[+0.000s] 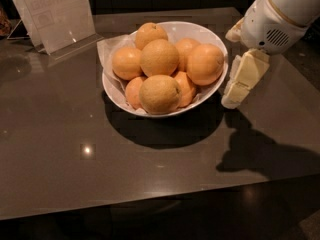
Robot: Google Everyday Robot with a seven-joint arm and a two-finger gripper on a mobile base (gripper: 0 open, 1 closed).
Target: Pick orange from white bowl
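While the end effector hangs beside one white bowl, eight fruits, gripper open and empty.

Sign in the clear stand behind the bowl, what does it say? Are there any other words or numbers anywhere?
Sign in the clear stand: faint grey print, too blurred to read.
White bowl and oranges: no writing.
Pincer, beside the bowl's right rim over the table: no label or number visible.
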